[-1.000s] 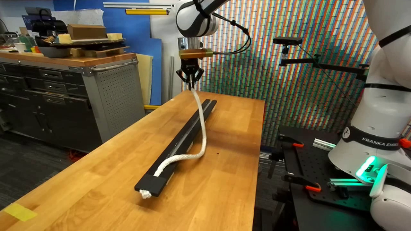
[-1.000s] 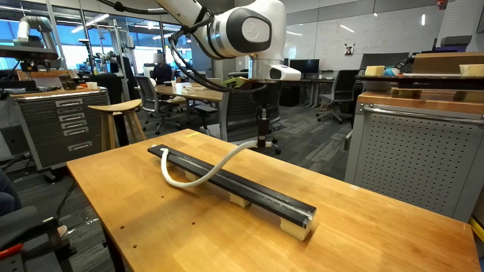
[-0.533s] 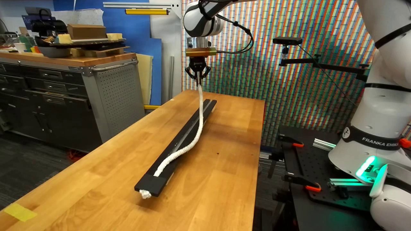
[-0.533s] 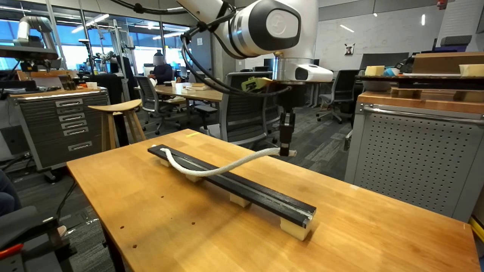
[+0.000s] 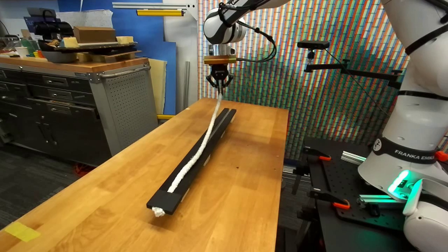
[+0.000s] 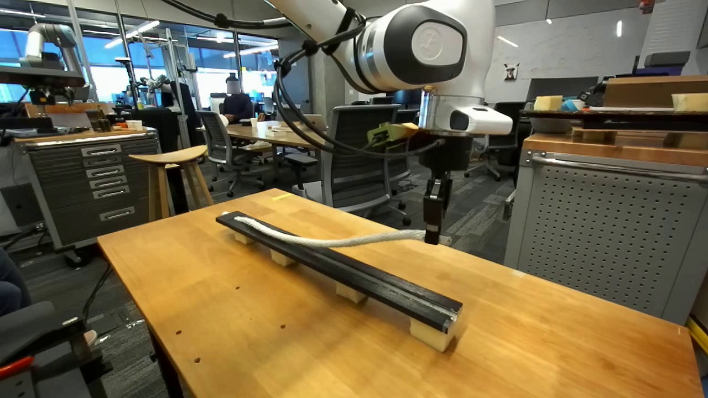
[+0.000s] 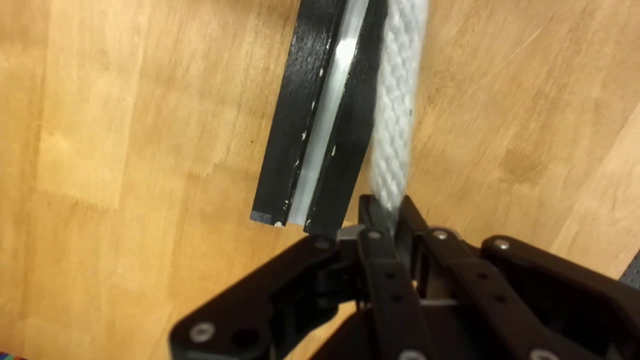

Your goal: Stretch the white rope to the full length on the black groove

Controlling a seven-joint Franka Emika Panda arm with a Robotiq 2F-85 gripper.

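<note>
The white rope [image 5: 210, 128] has one end fixed at the near end of the black groove [image 5: 166, 201], where its tip sticks out. From there the rope runs along the bar, then rises to my gripper [image 5: 220, 91]. In an exterior view, my gripper [image 6: 433, 239] is shut on the free end of the rope [image 6: 354, 241], above the table and beyond the bar [image 6: 381, 284]. In the wrist view, the rope [image 7: 397, 95] enters between the fingertips [image 7: 386, 205]. The open end of the groove [image 7: 290, 130] lies below and to the left, its channel bare there.
The bar stands on several small wooden blocks [image 6: 430, 335] on the wooden table [image 6: 221, 309]. Yellow tape [image 5: 22, 231] marks a table corner. A grey cabinet [image 5: 129, 112] stands beside the table. A camera on a bracket [image 5: 313, 44] is mounted near the robot base.
My gripper has carried the rope's end toward the bar's open end and lower. The rope's sagging loop beside the bar has straightened, and its fixed-end part now lies over the bar.
</note>
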